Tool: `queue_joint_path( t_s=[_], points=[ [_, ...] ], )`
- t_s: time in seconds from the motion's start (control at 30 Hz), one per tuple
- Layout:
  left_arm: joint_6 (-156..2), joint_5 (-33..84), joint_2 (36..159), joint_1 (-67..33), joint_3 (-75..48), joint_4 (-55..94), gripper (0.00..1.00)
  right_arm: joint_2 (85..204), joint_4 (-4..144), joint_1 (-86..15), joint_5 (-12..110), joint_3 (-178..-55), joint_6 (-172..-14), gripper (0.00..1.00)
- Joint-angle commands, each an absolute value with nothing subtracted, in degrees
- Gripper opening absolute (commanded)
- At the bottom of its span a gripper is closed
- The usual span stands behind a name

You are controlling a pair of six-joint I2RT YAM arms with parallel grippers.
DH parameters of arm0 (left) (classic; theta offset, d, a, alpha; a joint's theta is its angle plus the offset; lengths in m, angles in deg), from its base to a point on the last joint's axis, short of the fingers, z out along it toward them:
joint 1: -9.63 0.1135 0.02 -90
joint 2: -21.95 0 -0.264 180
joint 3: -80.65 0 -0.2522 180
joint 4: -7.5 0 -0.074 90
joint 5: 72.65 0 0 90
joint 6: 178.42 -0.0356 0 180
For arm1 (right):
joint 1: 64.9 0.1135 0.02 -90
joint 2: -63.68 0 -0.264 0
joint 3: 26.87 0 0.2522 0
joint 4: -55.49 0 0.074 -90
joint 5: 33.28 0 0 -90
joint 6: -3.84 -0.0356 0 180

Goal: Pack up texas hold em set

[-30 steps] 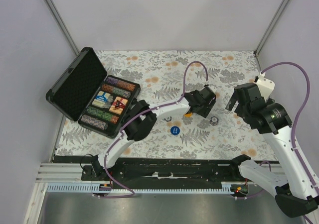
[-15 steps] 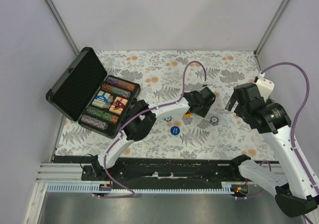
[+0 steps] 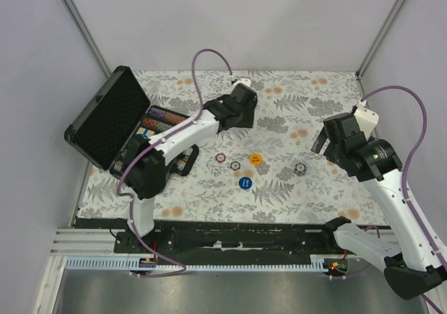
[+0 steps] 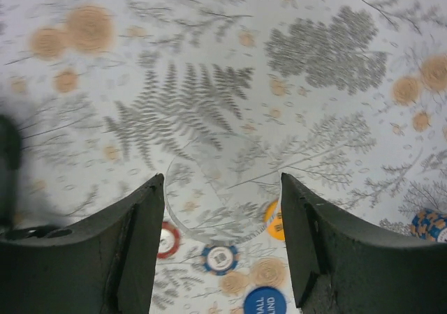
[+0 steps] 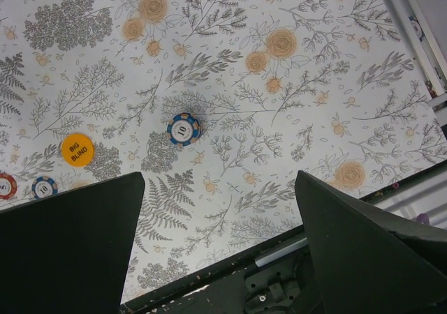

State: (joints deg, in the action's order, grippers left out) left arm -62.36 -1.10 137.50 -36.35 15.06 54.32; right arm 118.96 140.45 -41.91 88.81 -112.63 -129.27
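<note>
Orange button now uncovered; left gripper moved back

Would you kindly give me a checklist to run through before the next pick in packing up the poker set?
1. Black hard case open to receive pieces: ok.
2. Right end effector open, empty: ok.
3. Left end effector empty: cannot tell; a faint clear round shape spans the gap between its fingers.
4. Round orange "BIG BLIND" button unobstructed: ok.
5. Blue striped chip marked 10 lying flat on top of a small stack: ok.
6. All pieces packed: not ok; round blue button also lies outside.
</note>
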Motion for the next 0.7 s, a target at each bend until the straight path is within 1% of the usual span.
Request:
queue_joint_path(
  t_s=[0.0,0.2,0.33,0.5,0.67],
  points=[
    [-57.05,-6.28,126.83,-30.38,6.99,55.27,0.51,120.63,136.85,-42.05,87.4,-112.7,-131.07,0.97],
    [-54.15,-10.24,114.52,-18.78,-6.9,55.88,0.48,123.96,132.81,-42.05,85.46,-111.73,-131.6,0.97],
    [-52.65,-12.78,108.98,-12.01,-12.97,56.59,0.48,126.42,130.34,-42.13,84.5,-111.55,-131.77,0.97],
    [-50.98,-12.88,106.24,-3.75,-18.17,56.59,0.47,129.15,128.06,-42.13,82.3,-111.38,-132.74,0.96],
    [-50.54,-12.09,106.5,3.02,-19.58,55.45,0.46,130.3,127.17,-42.13,81.85,-111.38,-132.74,0.96]
  ],
)
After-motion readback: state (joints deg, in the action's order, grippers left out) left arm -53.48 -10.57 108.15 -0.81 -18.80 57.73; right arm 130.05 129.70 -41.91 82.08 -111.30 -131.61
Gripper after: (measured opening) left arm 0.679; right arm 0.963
